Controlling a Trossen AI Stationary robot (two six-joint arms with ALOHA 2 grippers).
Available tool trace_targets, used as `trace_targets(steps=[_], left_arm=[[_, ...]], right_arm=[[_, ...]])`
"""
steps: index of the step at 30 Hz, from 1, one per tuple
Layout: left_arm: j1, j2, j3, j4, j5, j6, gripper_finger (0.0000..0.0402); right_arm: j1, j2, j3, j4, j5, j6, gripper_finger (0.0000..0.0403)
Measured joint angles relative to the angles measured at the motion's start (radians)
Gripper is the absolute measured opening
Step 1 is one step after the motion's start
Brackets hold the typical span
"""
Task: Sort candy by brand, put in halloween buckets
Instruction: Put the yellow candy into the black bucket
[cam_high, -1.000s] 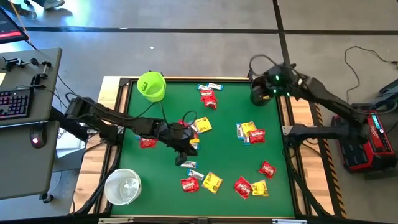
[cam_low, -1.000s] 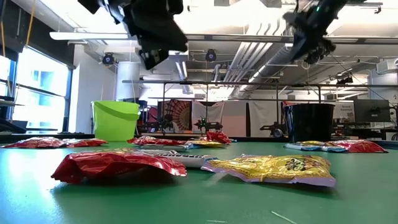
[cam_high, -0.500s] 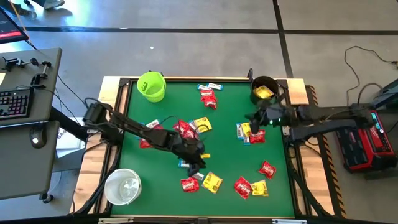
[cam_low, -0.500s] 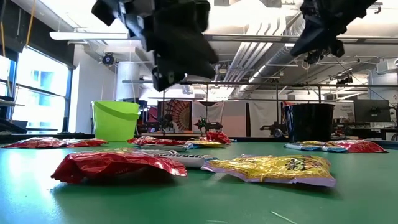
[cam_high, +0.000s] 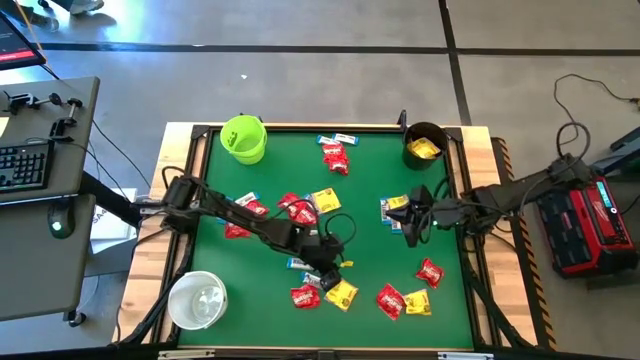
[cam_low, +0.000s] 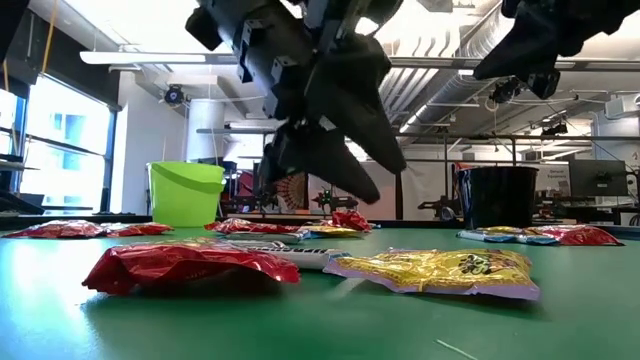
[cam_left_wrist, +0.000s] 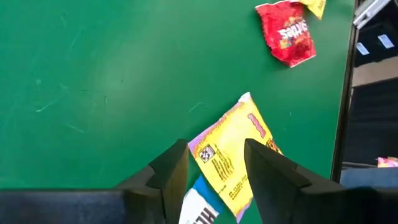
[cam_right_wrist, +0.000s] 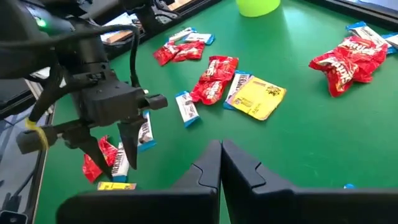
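Observation:
Red packets, yellow packets and slim white-and-blue bars lie scattered on the green table (cam_high: 370, 170). My left gripper (cam_left_wrist: 214, 149) hovers open, slanting down, just above a yellow packet (cam_left_wrist: 233, 155) and a white-and-blue bar (cam_left_wrist: 199, 211) near the table's middle front; it touches neither. My right gripper (cam_high: 410, 232) is shut with nothing in it, beside a small candy cluster (cam_high: 398, 210) at the right. The lime green bucket (cam_high: 243, 138) stands far left, and the black bucket (cam_high: 425, 145) far right with a yellow packet inside. The white bucket (cam_high: 198, 300) stands near left.
More red and yellow packets (cam_high: 400, 300) lie by the near right edge, and a red one (cam_left_wrist: 287, 31) lies beyond the left gripper. Bars and red packets (cam_high: 335, 150) sit at the far middle. A raised black frame (cam_high: 465, 250) borders the table.
My left gripper has gone down and toward the table's near right, rolling as it went. Its fingers now stand wider apart over the yellow packet. My right gripper has swung from above the black bucket toward the near edge and down to the right-hand candy cluster, staying shut.

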Motion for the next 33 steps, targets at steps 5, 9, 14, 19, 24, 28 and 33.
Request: trace_targets(steps=[5,9,14,19,24,28,33], left_arm=[[0.006,0.01,0.0,-0.039,0.036,-0.065,0.0164],[0.006,0.011,0.0,-0.051,0.051,-0.074,0.0168],[0.006,0.016,0.0,-0.049,0.067,-0.095,0.0168],[0.017,0.054,0.0,-0.02,0.127,-0.124,0.0168],[0.018,0.076,0.0,0.017,0.144,-0.149,0.0168],[0.018,0.078,0.0,0.032,0.144,-0.151,0.0168],[0.019,0.097,0.0,0.052,0.162,-0.162,0.0168]], right_arm=[[0.007,0.0,0.0,0.001,0.005,-0.002,0.0],[0.007,0.0,0.0,0.001,0.005,-0.019,0.0],[0.007,0.0,0.0,0.001,0.005,-0.02,0.0],[0.007,0.0,0.0,0.002,0.005,-0.02,0.0],[0.007,0.002,0.0,0.002,0.005,-0.02,0.0],[0.007,0.002,0.0,0.004,0.005,-0.02,0.0],[0.006,0.002,0.0,0.008,0.005,-0.02,0.0]])
